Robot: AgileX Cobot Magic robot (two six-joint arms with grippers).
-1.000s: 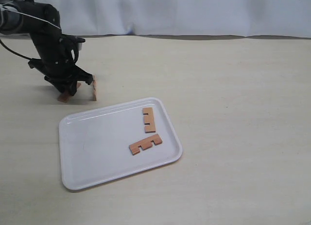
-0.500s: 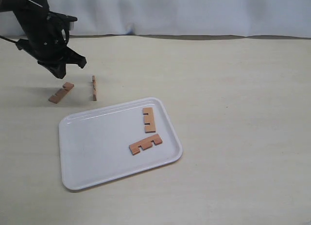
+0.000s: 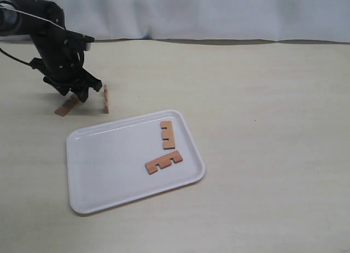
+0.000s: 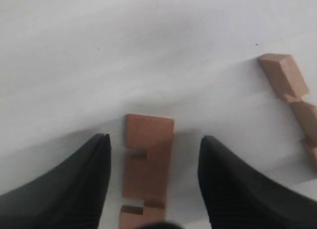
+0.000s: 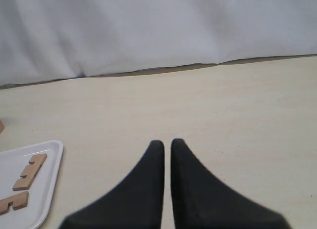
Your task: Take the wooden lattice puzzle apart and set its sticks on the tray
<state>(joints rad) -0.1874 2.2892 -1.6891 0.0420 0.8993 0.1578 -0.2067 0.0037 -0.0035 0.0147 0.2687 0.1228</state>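
L gripper (image 4: 154, 139) is spread wide, nothing pinched. Its fingers (image 4: 91, 182) sit either side of a flat-lying stick (image 4: 147, 162), w/ a gap showing on both sides. In the ext. view the L gripper hangs low over that stick, on the table (image 3: 262, 100) beyond the tray's left rear corner. An edge-standing stick (image 3: 106, 98) is just beside it, apart, notches not readable. White tray (image 3: 104, 171) lies near, towards the front. Two E-shaped sticks lie flat on its right part: rear stick (image 3: 168, 134) and front stick (image 3: 163, 162), close but not touching. So the lattice puzzle is fully apart: 2 sticks on the tray, 2 off. R gripper (image 5: 167, 142) is pressed together, empty, over bare table, well apart from the tray.
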